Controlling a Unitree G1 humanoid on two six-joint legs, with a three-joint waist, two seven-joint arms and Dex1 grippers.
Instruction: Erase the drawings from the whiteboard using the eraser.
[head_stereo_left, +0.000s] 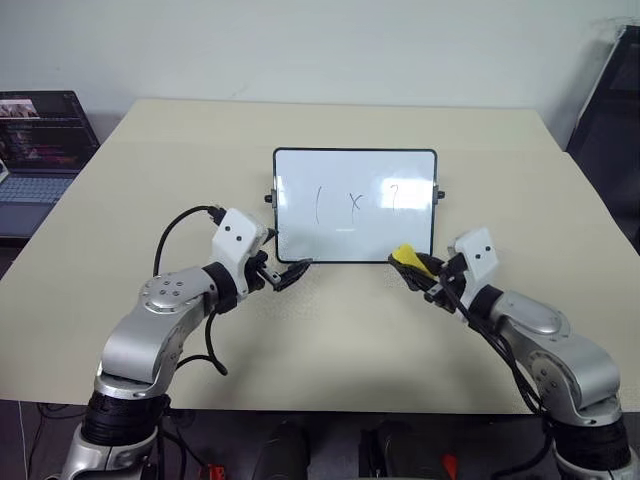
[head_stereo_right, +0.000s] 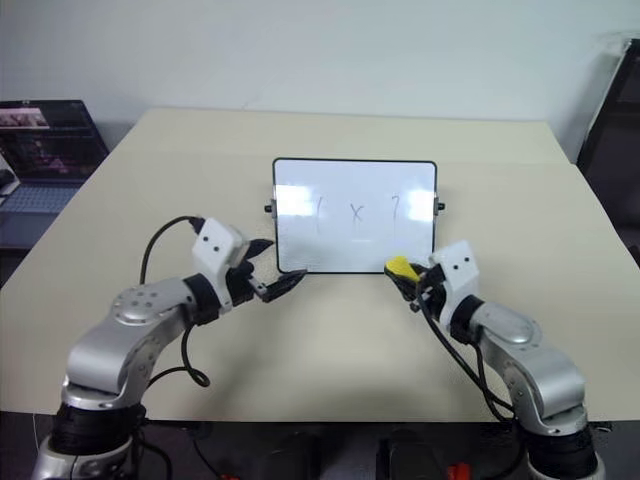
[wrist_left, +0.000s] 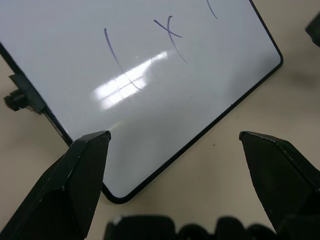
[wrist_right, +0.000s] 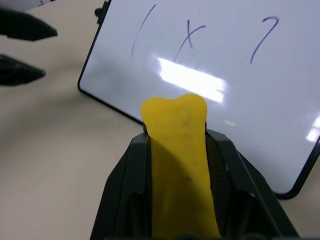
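Looking down over both arms, we see the whiteboard propped up near the middle of the pale table, its thin black frame and small side knobs plain to view. The drawings sit in a row across its glossy face: a vertical stroke toward our left, an "x" in the middle and a "?"-like squiggle toward our right, all three whole and unsmudged. Our right pincer is pressed together on the eraser, pinching the yellow block between its two black fingers so that the rounded yellow end sticks out past the fingertips. In the right wrist view the eraser points at the board's lower edge, below the stroke and the "x", and we cannot tell whether its tip touches the frame or hangs just in front of it. In the head views that yellow tip lies at the lower right corner of the board. Our left pincer is spread, its fingers standing well apart and holding nothing, with the lower left corner of the board showing between them in the left wrist view. In the head views it sits just beside that corner. A laptop with a lit screen stands off the table's far left side.
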